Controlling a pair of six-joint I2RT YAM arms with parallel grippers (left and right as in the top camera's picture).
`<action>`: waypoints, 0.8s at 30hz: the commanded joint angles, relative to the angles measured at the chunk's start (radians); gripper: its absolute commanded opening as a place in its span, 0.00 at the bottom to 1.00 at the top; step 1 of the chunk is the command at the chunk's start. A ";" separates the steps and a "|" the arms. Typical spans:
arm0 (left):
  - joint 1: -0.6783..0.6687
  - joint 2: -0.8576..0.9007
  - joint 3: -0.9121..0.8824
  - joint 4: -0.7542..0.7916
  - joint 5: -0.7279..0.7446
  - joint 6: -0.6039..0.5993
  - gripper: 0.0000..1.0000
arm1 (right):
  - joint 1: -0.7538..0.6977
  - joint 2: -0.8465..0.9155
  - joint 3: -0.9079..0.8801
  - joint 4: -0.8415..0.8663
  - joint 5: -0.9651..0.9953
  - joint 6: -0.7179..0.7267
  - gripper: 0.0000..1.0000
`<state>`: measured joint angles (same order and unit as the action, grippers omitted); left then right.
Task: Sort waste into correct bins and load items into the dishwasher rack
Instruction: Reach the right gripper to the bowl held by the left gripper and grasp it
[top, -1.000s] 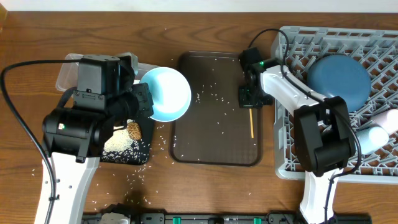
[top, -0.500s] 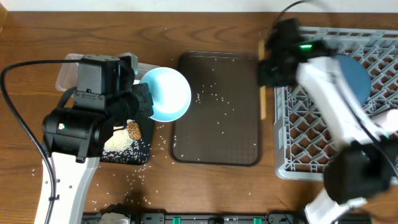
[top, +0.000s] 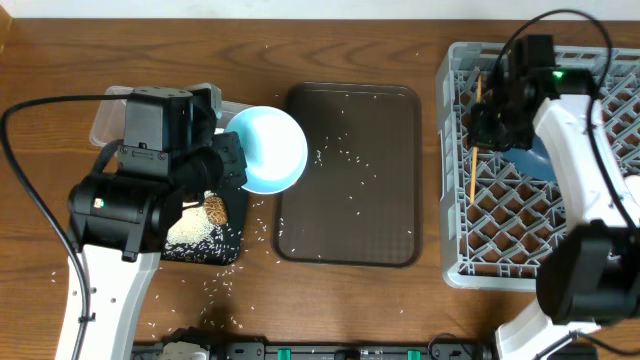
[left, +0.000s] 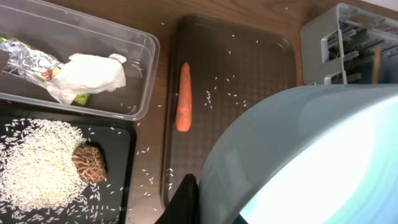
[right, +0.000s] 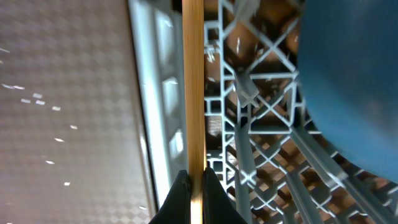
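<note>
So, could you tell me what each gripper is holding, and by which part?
Left gripper holds the light blue bowl by its rim; right gripper pinches the chopsticks along the shaft, over the rack.

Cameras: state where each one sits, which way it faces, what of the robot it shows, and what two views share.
Overhead: above the table, facing straight down; both arms, left gripper on the bowl, right gripper over the rack.
Left wrist: on the left arm, facing down past the held bowl at tub, black tray, carrot; one finger shows.
Right wrist: on the right arm, facing down along the clamped chopstick at the rack's edge; both fingers show.
Shared: the brown tray appears in all three.
</note>
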<state>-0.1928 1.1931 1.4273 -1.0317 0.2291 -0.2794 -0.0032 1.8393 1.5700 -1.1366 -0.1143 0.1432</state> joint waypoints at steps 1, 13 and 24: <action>-0.001 0.002 0.017 0.003 -0.012 0.018 0.06 | 0.010 0.013 -0.005 0.008 0.026 -0.022 0.06; -0.002 0.002 0.017 0.066 -0.012 0.018 0.06 | 0.129 -0.130 0.039 0.004 -0.214 -0.074 0.49; -0.001 0.066 0.017 0.030 -0.122 0.062 0.06 | 0.399 -0.235 0.039 0.299 -0.449 0.152 0.61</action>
<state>-0.1928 1.2221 1.4273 -0.9798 0.2047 -0.2508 0.3786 1.6184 1.5944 -0.8722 -0.4545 0.2039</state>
